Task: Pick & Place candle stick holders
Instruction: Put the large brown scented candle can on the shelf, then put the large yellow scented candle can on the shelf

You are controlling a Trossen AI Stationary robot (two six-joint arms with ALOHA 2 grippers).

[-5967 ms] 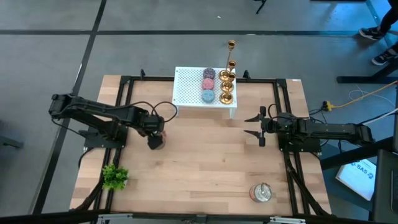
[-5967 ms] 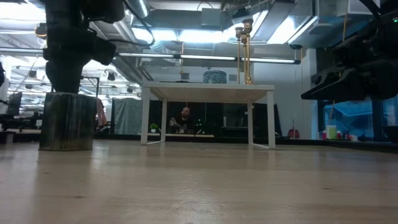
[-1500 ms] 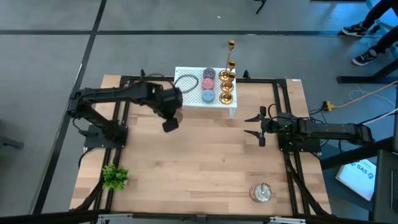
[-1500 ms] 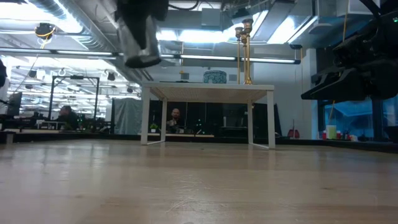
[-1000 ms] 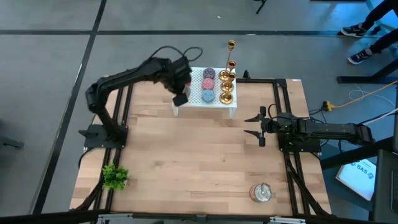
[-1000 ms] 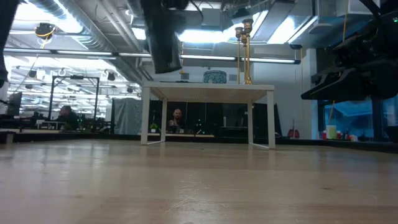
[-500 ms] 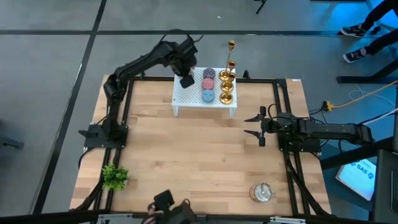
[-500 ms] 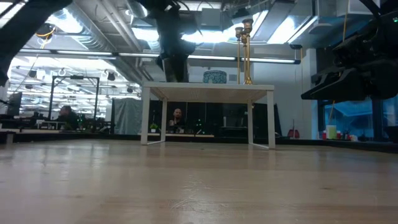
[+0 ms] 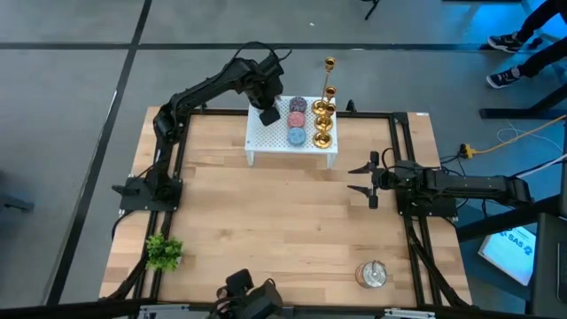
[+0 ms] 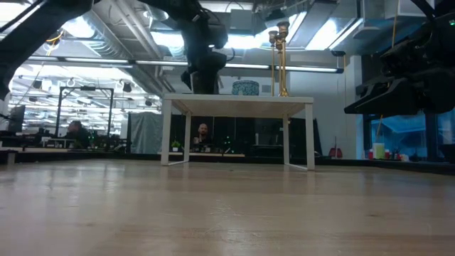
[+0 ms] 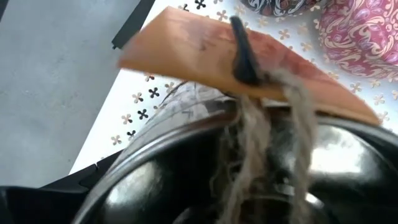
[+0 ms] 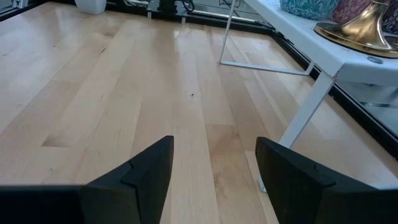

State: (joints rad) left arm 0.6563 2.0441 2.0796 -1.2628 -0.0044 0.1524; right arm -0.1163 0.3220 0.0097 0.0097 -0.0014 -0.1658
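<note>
Several gold candle stick holders stand on their round bases at the right end of a white perforated shelf; the tallest ones rise high. One base shows in the right wrist view. My left gripper is over the shelf's far left part, opening around a dark round tin with a cardboard tag and twine. My right gripper is open and empty, right of the table's middle. My left gripper is letting go of the dark tin from above, slanting in from the table's left. The tin itself hides the fingers in the wrist view, so the part they are on cannot be told. The tin's bottom is at the shelf top; whether it rests there I cannot tell.
Purple, pink and blue discs lie on the shelf between the tin and the holders. A silver tin stands near the front right, a green plant near the front left. A dark device shows at the near edge.
My left gripper has carried the dark tin from the table's left side toward the far edge and a little right, over the shelf, and has lowered it to the shelf top. A dark device has come into view at the table's near edge.
</note>
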